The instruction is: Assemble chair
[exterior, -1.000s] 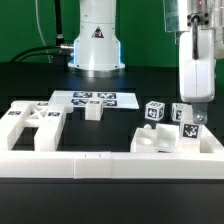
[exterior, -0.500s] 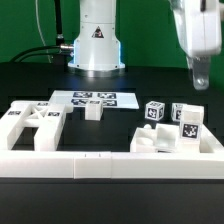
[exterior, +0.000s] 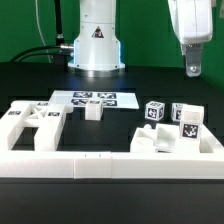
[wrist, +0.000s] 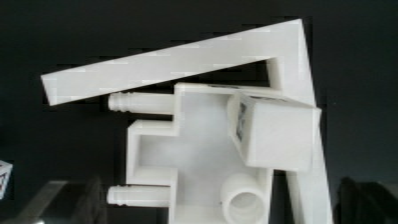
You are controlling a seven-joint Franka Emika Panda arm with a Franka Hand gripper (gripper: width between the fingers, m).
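My gripper hangs high above the exterior view's right side, open and holding nothing. Below it a flat white chair panel lies against the rail, and a tagged cube stands on its far end. A second tagged cube stands just behind the panel. The wrist view looks straight down on this panel, with its two side pegs, a round hole and the block on it. My gripper shows only as dark blurred fingertips wide apart at the frame's edge.
A large slotted chair panel lies at the exterior view's left, a small block near the middle. The marker board lies behind them, before the arm's base. The long white border rail runs along the front; its corner shows from the wrist.
The gripper stood low at the tagged cube on the right panel a second ago. It has opened and risen well above it. The cube and panel stay in place.
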